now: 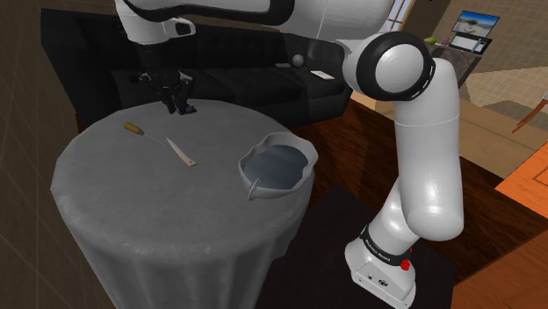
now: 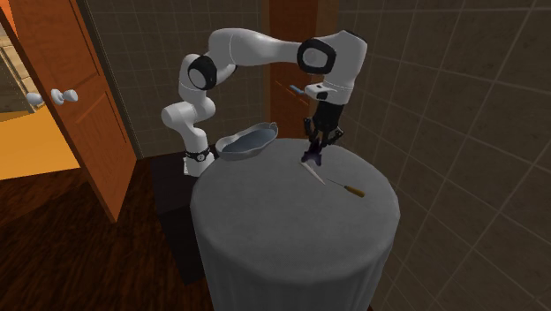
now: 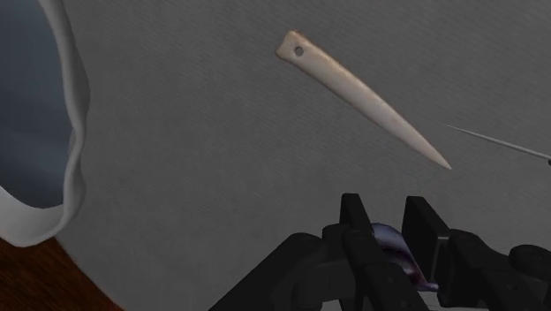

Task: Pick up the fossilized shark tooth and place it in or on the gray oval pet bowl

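- hand [image 3: 386, 212] clamped on the tooth [image 3: 393, 240]: small, dark, glossy piece pinched between the fingers, low over the table [image 3: 221, 194].
- tooth probably light, stiff, slick, brittle at the edges; best gripped across its flat faces, firm but not crushing.
- pale spike [image 3: 362, 93] lies on the table just past the fingers, with a thin tool [image 1: 133, 130] near it.
- bowl [image 3: 75, 141] is farthest, at the table edge, well apart from the hand.

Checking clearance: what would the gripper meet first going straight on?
Probably bare table top; the dark tooth in the gripper would touch first. The pale spike lies aside.
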`<state>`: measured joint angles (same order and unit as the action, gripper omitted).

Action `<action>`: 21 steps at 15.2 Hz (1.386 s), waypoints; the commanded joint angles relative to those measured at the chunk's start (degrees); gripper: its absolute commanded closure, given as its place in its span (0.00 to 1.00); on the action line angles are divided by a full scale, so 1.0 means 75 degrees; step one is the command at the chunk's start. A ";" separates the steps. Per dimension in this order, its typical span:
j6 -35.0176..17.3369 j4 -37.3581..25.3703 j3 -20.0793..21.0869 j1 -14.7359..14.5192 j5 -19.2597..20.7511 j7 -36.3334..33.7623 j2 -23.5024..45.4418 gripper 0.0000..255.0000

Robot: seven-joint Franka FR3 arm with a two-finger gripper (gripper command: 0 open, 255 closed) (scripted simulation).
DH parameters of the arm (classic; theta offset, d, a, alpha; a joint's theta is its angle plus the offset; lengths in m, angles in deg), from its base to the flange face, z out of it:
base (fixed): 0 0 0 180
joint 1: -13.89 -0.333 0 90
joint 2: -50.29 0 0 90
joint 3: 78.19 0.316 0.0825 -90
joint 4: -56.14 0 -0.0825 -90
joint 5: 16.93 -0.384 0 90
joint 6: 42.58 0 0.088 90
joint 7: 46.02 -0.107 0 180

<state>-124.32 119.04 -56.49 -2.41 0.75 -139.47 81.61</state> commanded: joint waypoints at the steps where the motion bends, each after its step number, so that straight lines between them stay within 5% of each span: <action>1: 0.0243 -0.0314 -0.0008 -0.0056 0.0023 0.0040 0.0068 1.00; 8: 0.1257 -0.1801 -0.0071 -0.0372 0.0177 0.0208 0.0508 1.00; 13: 0.2269 -0.3606 -0.0221 -0.0821 0.0413 0.0441 0.1237 1.00; 14: 0.1596 -0.1900 -0.0015 -0.0360 0.0152 0.0232 0.0264 1.00; 17: 0.0671 0.0663 0.0246 0.0331 -0.0366 0.0076 -0.1374 1.00; 18: 0.0976 -0.0173 0.0171 0.0129 -0.0191 0.0128 -0.0835 1.00; 19: 0.0976 -0.0173 0.0169 0.0127 -0.0192 0.0129 -0.0835 0.00; 21: -0.0400 0.1421 0.0325 0.1226 -0.1261 0.1207 -0.1696 0.00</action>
<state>-122.56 124.32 -54.48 3.28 -5.13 -134.10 71.75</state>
